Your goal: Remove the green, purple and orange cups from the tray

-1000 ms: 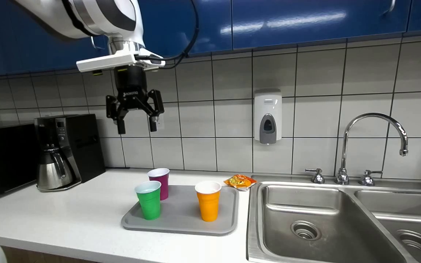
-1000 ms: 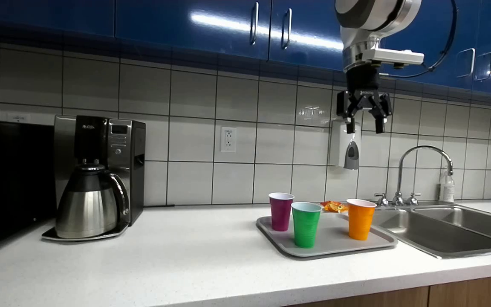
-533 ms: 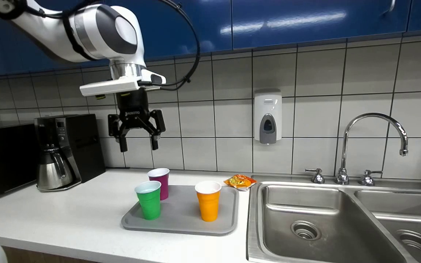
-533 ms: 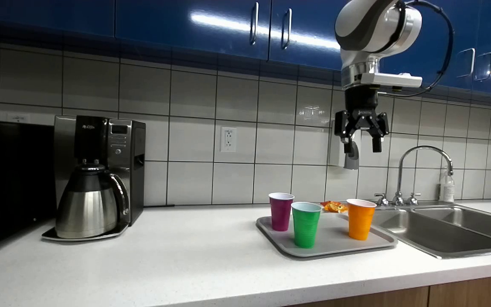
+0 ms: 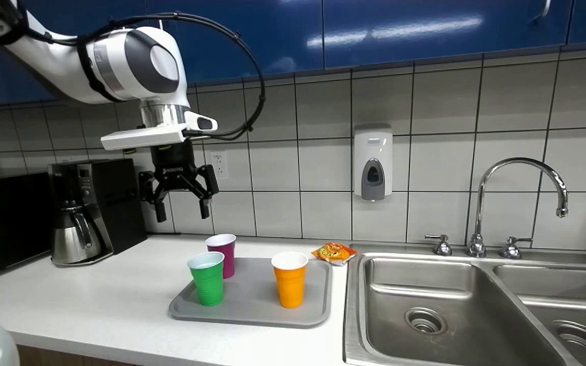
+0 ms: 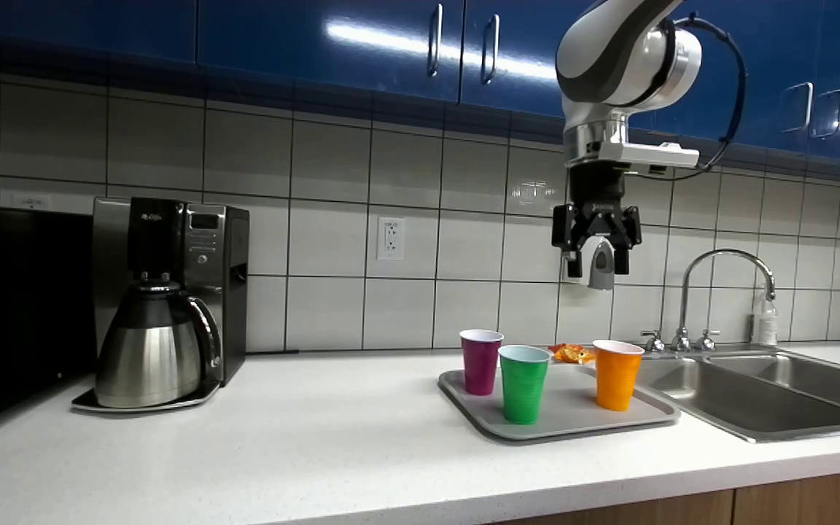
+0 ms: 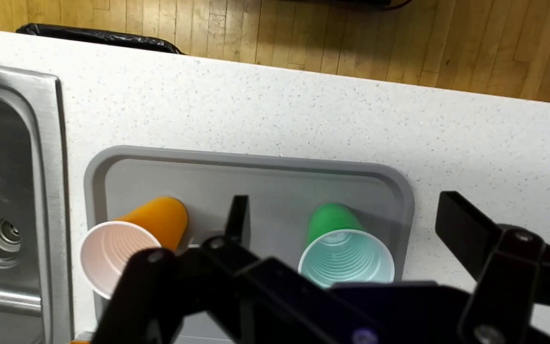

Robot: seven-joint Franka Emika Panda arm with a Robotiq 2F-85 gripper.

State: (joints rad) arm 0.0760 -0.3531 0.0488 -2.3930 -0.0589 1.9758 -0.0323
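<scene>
The gray tray point(image 5: 252, 292) lies on the counter and also shows in an exterior view point(image 6: 569, 397) and the wrist view point(image 7: 275, 184). On it stand upright the green cup point(image 5: 209, 282), the purple cup point(image 5: 228, 258) and the orange cup point(image 5: 291, 287). An exterior view also shows the green point(image 6: 522, 390), purple point(image 6: 480, 364) and orange cup point(image 6: 617, 379). My gripper point(image 5: 182, 211) is open and empty, well above the tray point(image 6: 598, 264). In the wrist view the green cup point(image 7: 333, 220) appears between the spread fingers, below them. The orange cup point(image 7: 165, 220) lies left; the purple cup is hidden.
A double sink point(image 5: 425, 290) with faucet point(image 5: 517, 162) adjoins the tray's side. An orange snack packet point(image 5: 334, 251) lies behind the tray. A coffee maker point(image 6: 165, 313) stands farther along the counter. A soap dispenser point(image 5: 373, 162) hangs on the wall, with blue cabinets point(image 5: 425, 30) above.
My gripper has come down, and lately also shifted a little left in both exterior views. It stays open. The cups and tray have not moved.
</scene>
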